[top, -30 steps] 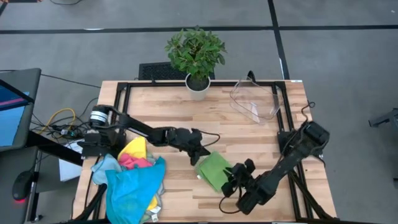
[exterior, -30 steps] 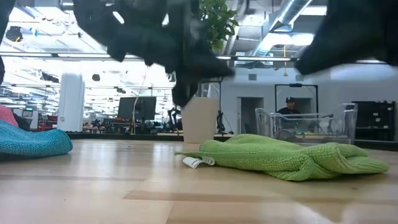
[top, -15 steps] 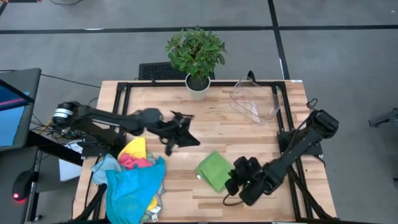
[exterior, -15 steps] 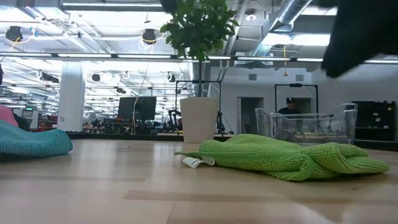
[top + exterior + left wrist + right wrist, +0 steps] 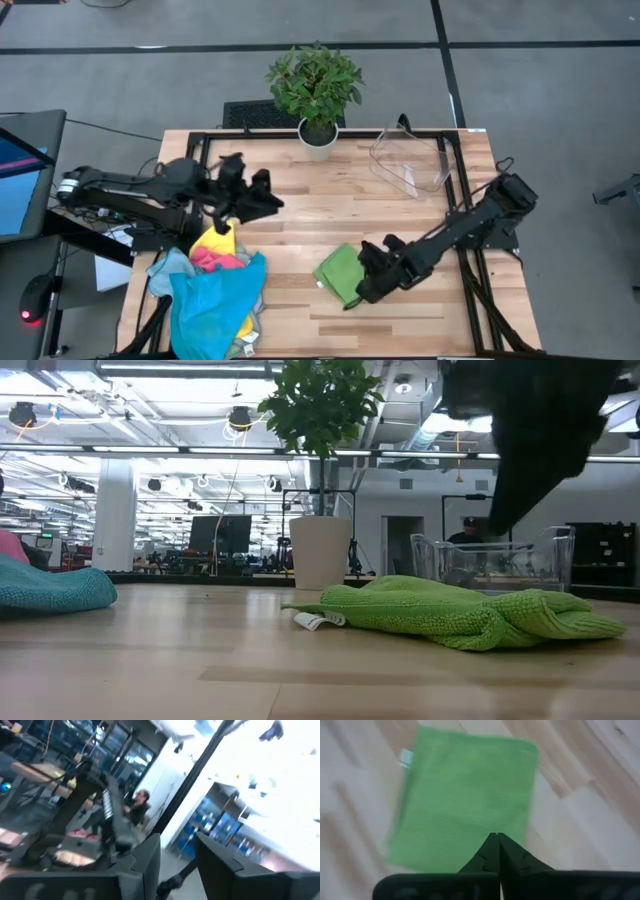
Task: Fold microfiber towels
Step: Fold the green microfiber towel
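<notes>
Butcher-block table (image 5: 400, 215), pictured from above, with two dark arms at work over it. Left arm drawn back toward the left edge since a second ago, when it reached out to the folded towel; left gripper (image 5: 262, 197) now raised near the far-left part of the table, beside the towel pile, fingers (image 5: 150, 857) parted a little with nothing between them. Right arm shifted only slightly and turned its wrist since then; right gripper (image 5: 362, 283) now just beside the right edge of the folded green towel (image 5: 340, 270), jaws clenched tight, fingertips (image 5: 496, 845) pressed together and empty, hovering over the cloth.

Green towel folded into a small rectangle near the table's middle, toward the near side, white tag (image 5: 312, 621) poking out at its left; unmoved over the last second. Heap of unfolded towels (image 5: 215, 290) at the near-left corner, blue on top, pink and yellow showing beneath, spilling over the table edge.

Clear plastic bin (image 5: 412, 160) at the far right, tilted. Potted plant (image 5: 315, 85) at the far edge, centre.

From table height, only a dark blurred mass of the right arm (image 5: 545, 430) at upper right, cut off by the frame; left arm out of sight there. Person (image 5: 465, 532) in the room beyond, partly hidden behind the bin. Left wrist picture smeared, aimed into the room rather than at the table.
</notes>
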`<act>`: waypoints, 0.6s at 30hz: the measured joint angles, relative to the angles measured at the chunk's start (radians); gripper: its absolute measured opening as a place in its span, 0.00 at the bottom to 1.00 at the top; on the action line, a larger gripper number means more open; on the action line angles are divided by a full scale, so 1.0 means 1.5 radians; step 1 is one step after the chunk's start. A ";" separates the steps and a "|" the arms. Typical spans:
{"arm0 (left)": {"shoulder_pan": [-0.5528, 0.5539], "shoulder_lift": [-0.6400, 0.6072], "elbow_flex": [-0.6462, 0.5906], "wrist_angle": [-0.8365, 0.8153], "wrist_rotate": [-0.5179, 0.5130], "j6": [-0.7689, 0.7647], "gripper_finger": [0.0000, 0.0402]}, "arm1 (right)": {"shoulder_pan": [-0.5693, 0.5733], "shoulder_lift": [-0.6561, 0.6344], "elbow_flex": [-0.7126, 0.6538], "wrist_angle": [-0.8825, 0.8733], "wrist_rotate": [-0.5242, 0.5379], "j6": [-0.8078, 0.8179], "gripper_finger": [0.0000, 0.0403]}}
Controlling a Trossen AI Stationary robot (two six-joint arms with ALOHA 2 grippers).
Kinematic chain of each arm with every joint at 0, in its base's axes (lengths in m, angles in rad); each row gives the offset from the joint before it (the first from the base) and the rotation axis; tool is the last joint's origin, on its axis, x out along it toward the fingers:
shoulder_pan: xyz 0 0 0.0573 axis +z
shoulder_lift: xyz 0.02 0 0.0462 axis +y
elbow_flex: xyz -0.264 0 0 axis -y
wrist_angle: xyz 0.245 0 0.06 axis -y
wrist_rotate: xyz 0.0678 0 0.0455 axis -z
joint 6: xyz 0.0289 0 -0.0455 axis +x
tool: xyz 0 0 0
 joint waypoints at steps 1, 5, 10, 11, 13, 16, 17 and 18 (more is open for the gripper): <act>0.000 -0.007 0.000 0.006 -0.008 -0.016 0.28 | -0.006 0.000 -0.009 0.010 0.000 -0.016 0.02; 0.001 -0.029 0.000 0.035 -0.033 -0.059 0.26 | -0.046 0.000 -0.068 0.105 -0.030 -0.082 0.02; 0.001 -0.052 0.000 0.055 -0.045 -0.052 0.24 | -0.104 -0.003 -0.139 0.247 -0.103 -0.154 0.01; 0.001 -0.055 0.000 0.061 -0.046 -0.046 0.24 | -0.112 -0.009 -0.145 0.254 -0.107 -0.166 0.02; 0.001 -0.063 0.000 0.064 -0.046 -0.042 0.23 | -0.123 -0.024 -0.148 0.259 -0.110 -0.189 0.02; 0.001 -0.076 0.000 0.075 -0.046 -0.041 0.23 | -0.140 -0.045 -0.148 0.247 -0.110 -0.248 0.02; 0.001 -0.081 0.000 0.074 -0.046 -0.041 0.23 | -0.146 -0.051 -0.148 0.240 -0.113 -0.268 0.01; 0.001 -0.086 0.000 0.074 -0.046 -0.041 0.23 | -0.152 -0.057 -0.148 0.235 -0.119 -0.288 0.01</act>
